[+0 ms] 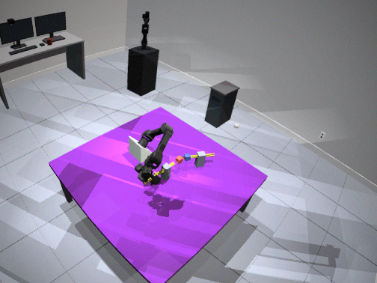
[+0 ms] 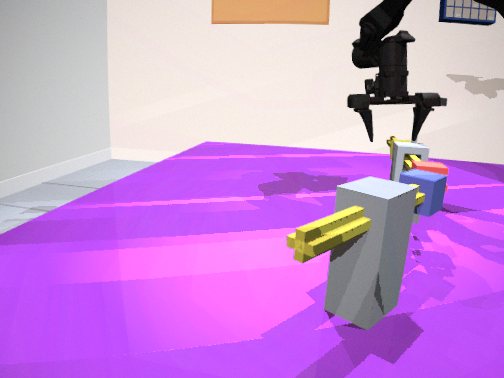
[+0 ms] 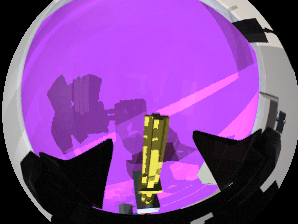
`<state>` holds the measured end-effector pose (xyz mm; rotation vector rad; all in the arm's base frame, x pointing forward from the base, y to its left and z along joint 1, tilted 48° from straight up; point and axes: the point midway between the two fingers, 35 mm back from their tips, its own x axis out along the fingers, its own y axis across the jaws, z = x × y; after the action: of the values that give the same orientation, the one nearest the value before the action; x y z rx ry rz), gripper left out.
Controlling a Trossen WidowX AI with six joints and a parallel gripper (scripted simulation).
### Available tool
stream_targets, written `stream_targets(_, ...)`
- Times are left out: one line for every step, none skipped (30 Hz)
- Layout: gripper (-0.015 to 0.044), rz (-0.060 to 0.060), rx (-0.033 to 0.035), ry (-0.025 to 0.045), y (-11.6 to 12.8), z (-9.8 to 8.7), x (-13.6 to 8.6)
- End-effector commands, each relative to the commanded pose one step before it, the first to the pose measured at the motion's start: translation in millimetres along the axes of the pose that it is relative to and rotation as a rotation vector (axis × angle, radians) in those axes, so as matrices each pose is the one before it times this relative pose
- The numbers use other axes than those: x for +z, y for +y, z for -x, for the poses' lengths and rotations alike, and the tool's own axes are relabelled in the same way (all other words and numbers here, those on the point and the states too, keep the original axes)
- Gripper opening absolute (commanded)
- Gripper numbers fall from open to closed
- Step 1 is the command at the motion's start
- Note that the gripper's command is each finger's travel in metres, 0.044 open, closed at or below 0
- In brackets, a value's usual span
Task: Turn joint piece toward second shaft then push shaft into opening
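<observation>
My gripper (image 1: 150, 180) (image 2: 393, 140) (image 3: 153, 136) is open and empty over the outer end of the second shaft. That yellow shaft (image 3: 155, 150) lies between the spread fingers in the wrist view, with a collar partway along it. It runs through the second grey block (image 1: 165, 173) (image 2: 401, 165). Its inner end points at the red joint piece (image 1: 179, 159) (image 2: 431, 166); whether they touch is unclear. The red piece is hinged to a blue piece (image 1: 187, 157) (image 2: 423, 192) on the first yellow shaft (image 1: 210, 154) (image 2: 330, 232), held in the first grey block (image 1: 200, 160) (image 2: 370, 250). The red piece's opening is hidden.
A pale upright panel (image 1: 139, 150) (image 3: 205, 174) stands beside the arm's base on the purple table (image 1: 157, 239) (image 2: 150, 280). The two blocks stand toward the right of the arm in the top view. Desk, pedestal and cabinet stand off the table.
</observation>
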<state>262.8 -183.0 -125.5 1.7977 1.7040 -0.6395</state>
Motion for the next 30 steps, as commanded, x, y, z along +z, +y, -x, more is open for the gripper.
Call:
stream_targets(0.044, -0.1212, -0.01158, 0.0029, -2.25, -7.05, 0.58)
stream_targets(0.044, -0.0056, -0.00036, 0.0, 0.01, -0.25, -0.01)
stream_targets(0.044, 0.0, 0.0, 0.0, 0.0, 0.0, 0.0)
stream_targets(0.044, 0.0, 0.0, 0.0, 0.0, 0.0, 0.0)
stream_targets(0.044, 0.0, 0.0, 0.0, 0.0, 0.0, 0.0)
stream_targets(0.044, 0.0, 0.0, 0.0, 0.0, 0.0, 0.0)
stream_targets(0.044, 0.0, 0.00001, 0.00001, 0.02, -0.26, 0.0)
stream_targets(0.044, 0.0, 0.00003, 0.00003, 0.07, -0.79, 0.01)
stream_targets(0.044, 0.0, 0.00006, 0.00004, 0.11, -1.32, 0.02)
stream_targets(0.044, 0.0, 0.00007, 0.00006, 0.12, -1.62, 0.01)
stream_targets(0.044, 0.0, 0.00007, 0.00007, 0.12, -1.62, 0.01)
stream_targets(0.044, 0.0, 0.00006, 0.00007, 0.11, -1.62, 0.0)
stream_targets(0.044, 0.0, 0.00006, 0.00008, 0.1, -1.62, 0.0)
stream_targets(0.044, 0.0, 0.00006, 0.00008, 0.09, -1.62, 0.0)
stream_targets(0.044, 0.0, 0.00007, 0.00011, 0.09, -1.62, -0.01)
stream_targets(0.044, 0.0, 0.00007, 0.00011, 0.08, -1.62, -0.02)
stream_targets(0.044, 0.0, 0.00007, 0.00012, 0.07, -1.62, -0.02)
stream_targets(0.044, 0.0, 0.00007, 0.00013, 0.07, -1.62, -0.03)
stream_targets(0.044, 0.0, 0.00007, 0.00013, 0.06, -1.62, -0.03)
stream_targets(0.044, 0.0, 0.00006, 0.00014, 0.05, -1.61, -0.04)
stream_targets(0.044, 0.0, 0.00006, 0.00014, 0.04, -1.61, -0.04)
stream_targets(0.044, 0.0, 0.00006, 0.00015, 0.04, -1.61, -0.05)
stream_targets(0.044, 0.0, 0.00006, 0.00015, 0.03, -1.61, -0.05)
stream_targets(0.044, 0.0, 0.00006, 0.00016, 0.02, -1.61, -0.06)
stream_targets(0.044, 0.0, 0.00006, 0.00016, 0.01, -1.6, -0.06)
stream_targets(0.044, 0.0, 0.00004, 0.00014, 0.01, -1.28, -0.05)
stream_targets(0.044, 0.0, 0.00003, 0.00008, 0.0, -0.77, -0.03)
stream_targets(0.044, 0.0, 0.00001, 0.00003, 0.0, -0.26, -0.01)
stream_targets(0.0414, 0.0, 0.0, 0.0, 0.0, 0.0, 0.0)
stream_targets(0.0387, 0.0, 0.0, 0.0, 0.0, 0.0, 0.0)
